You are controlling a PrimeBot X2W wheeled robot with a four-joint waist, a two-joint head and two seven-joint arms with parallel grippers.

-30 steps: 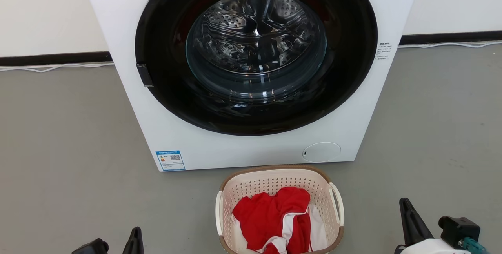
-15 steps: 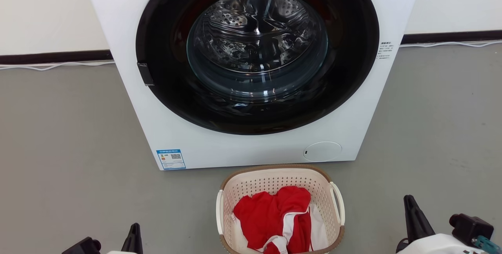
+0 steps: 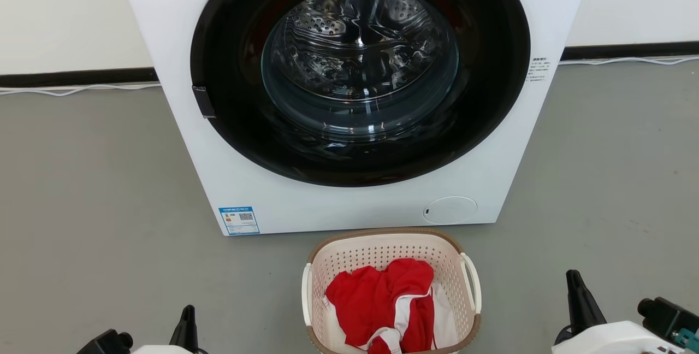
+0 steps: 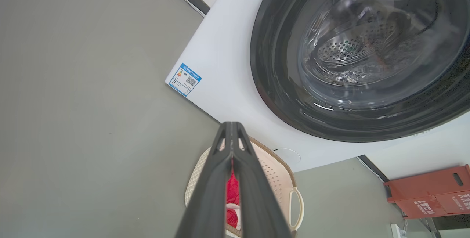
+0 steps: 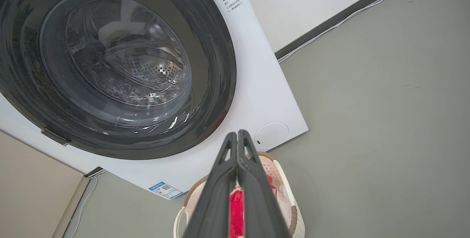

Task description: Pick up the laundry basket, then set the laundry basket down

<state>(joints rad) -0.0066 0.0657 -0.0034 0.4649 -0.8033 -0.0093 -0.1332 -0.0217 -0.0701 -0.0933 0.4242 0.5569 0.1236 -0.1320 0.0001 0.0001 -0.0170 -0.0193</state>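
The laundry basket stands on the grey floor where it stood a second ago, between the two grippers and touched by neither. Since then the head view has shifted a little, and both arms have drawn slightly outward from the basket. The left gripper is off the basket's left side and the right gripper off its right, each well apart from it. Both grippers are fully closed, fingers pressed together, with nothing between them; the wrist views show the same. Counted: one basket, with two white loop handles, one toward each gripper, and one heap of red and white clothing inside; how many garments make up the heap cannot be told. Beyond the fingertips of both grippers, just past the basket's far rim, stands one white washing machine with its round dark door closed. It carries one blue label on the left gripper's side and one round cover on the right gripper's side. One white cable runs along the wall behind. In the left wrist view, one red box sits on the floor beyond the machine.
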